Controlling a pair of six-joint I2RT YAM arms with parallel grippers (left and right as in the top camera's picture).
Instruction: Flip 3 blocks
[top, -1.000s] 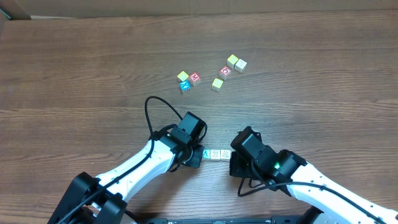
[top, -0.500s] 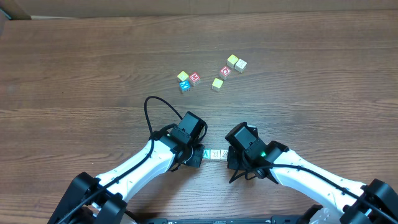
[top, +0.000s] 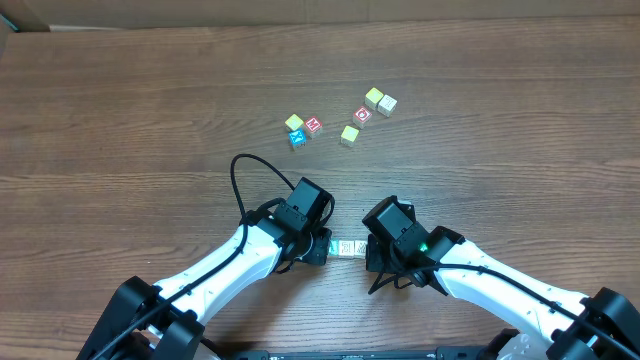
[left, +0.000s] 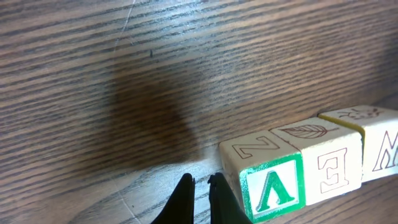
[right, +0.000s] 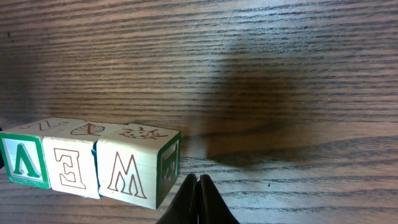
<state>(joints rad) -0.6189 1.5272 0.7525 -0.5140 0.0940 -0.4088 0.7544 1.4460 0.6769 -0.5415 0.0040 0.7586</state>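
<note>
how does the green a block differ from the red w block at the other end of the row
The green A block has a green-bordered front; the red W block has a plain wood front with a red outline letter. On top the A block shows a Z, the W block a small drawing. The A block sits by the left gripper, the W block by the right gripper. Both are wooden cubes flanking the E block.

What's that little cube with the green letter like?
The green-letter cube is pale wood, sitting flat on the table. One side is white with a green border and letter; its top bears a faint outlined letter. It ends a row of three, flush against the middle cube. The shut left fingers stand beside it; contact is unclear.
</note>
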